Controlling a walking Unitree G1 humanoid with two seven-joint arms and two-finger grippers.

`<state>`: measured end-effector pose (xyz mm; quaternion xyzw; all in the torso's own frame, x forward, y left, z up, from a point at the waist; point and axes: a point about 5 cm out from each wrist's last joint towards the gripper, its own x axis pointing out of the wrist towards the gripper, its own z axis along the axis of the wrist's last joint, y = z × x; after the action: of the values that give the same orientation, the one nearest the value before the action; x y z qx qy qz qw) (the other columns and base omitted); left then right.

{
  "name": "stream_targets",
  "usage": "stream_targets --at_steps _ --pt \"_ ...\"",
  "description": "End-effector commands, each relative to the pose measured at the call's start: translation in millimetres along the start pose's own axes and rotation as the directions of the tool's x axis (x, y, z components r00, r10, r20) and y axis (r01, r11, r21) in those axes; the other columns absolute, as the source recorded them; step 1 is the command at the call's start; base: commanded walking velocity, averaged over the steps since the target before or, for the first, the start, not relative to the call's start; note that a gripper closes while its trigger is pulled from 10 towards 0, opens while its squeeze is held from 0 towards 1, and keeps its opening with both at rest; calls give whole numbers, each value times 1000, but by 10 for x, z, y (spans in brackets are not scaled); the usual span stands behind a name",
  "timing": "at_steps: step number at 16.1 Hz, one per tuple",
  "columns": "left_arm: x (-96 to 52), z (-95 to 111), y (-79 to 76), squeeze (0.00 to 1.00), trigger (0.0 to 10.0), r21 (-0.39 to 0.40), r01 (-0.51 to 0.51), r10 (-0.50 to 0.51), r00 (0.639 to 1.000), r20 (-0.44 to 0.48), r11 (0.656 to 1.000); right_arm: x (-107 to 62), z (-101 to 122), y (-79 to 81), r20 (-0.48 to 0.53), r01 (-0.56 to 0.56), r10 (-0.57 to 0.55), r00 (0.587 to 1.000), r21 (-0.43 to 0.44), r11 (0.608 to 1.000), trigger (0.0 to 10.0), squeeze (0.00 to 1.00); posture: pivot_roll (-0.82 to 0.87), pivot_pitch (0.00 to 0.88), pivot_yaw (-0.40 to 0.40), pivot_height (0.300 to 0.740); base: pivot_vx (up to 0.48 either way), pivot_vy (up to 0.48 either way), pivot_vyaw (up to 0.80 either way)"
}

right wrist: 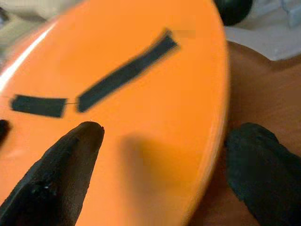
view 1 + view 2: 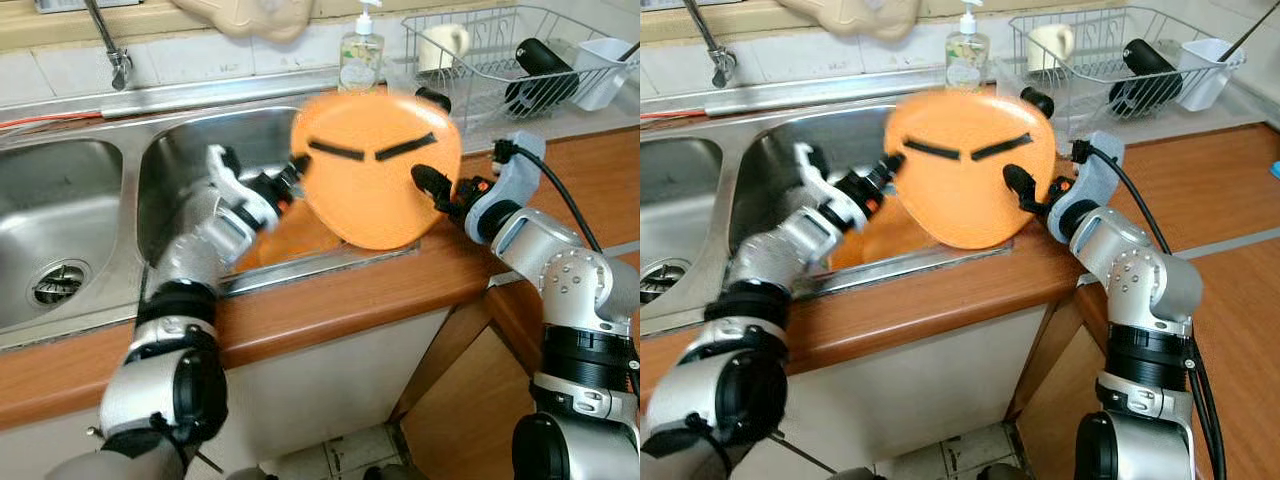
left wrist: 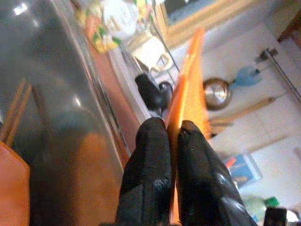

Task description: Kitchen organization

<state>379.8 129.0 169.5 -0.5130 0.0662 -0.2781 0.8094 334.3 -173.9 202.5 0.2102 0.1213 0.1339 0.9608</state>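
My left hand (image 3: 173, 136) is clamped on the edge of the orange plate (image 2: 375, 170), both black fingers (image 3: 148, 165) pinched against its rim from either side. My right hand (image 1: 160, 155) has its fingers spread apart, one over the plate's face and the other past its rim on the far side; I can't tell whether either one touches it. The plate is held up on a tilt above the right basin of the sink (image 2: 190, 150), its face turned toward me, with two strips of black tape (image 2: 405, 147) slanting across it. A second orange piece (image 2: 290, 235) lies low in the basin just beneath. The wooden bench (image 2: 330, 300) runs along the sink's front edge. Behind the plate stands a soap bottle (image 2: 361, 55), and beside it a wire rack (image 2: 500, 60) holding a mug (image 2: 441, 45), a black bottle (image 2: 540, 70) and a white cup (image 2: 605, 70). The tap (image 2: 108, 40) rises at the back left.
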Motion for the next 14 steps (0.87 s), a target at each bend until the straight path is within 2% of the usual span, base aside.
stream_targets --at_steps 1,2,4,6,7,8,10,12,13,14 --pt "27 142 -122 0 0 3 51 -51 998 48 999 -32 109 54 34 -36 36 999 -9 999 10000 0 -147 0 52 740 0 0 0" --pt "-7 238 -150 0 0 -12 65 -63 994 89 998 -46 143 78 46 -60 61 997 -15 998 10000 0 -144 0 49 740 0 0 0" --pt "-117 444 -180 0 0 20 56 -58 987 151 998 -71 197 161 55 -133 135 989 -40 990 10000 0 -136 0 40 740 0 0 0" --pt "-251 604 -106 0 0 109 -36 13 977 212 993 -85 185 240 40 -185 188 981 -80 980 10000 0 -126 0 32 740 0 0 0" --pt "-330 699 -32 0 0 163 -121 75 961 265 979 -98 159 285 20 -216 220 975 -105 971 10000 0 -121 0 29 740 0 0 0" --pt "-366 736 5 0 0 199 -165 105 953 283 966 -104 145 306 11 -231 234 972 -115 966 10000 0 -120 0 28 740 0 0 0" --pt "-513 839 148 0 0 259 -323 227 913 339 910 -137 62 412 -56 -311 306 950 -170 935 10000 0 -121 0 26 740 0 0 0" --pt "-556 870 184 0 0 283 -382 270 891 364 880 -156 11 456 -101 -344 329 939 -208 916 10000 0 -123 0 27 740 0 0 0" --pt "-571 857 242 0 0 303 -439 323 873 364 846 -174 -38 478 -142 -363 338 931 -247 898 10000 0 -126 0 28 740 0 0 0" --pt "-565 826 284 0 0 311 -464 350 865 358 829 -185 -64 485 -162 -370 338 927 -268 889 10000 0 -129 0 29 740 0 0 0"
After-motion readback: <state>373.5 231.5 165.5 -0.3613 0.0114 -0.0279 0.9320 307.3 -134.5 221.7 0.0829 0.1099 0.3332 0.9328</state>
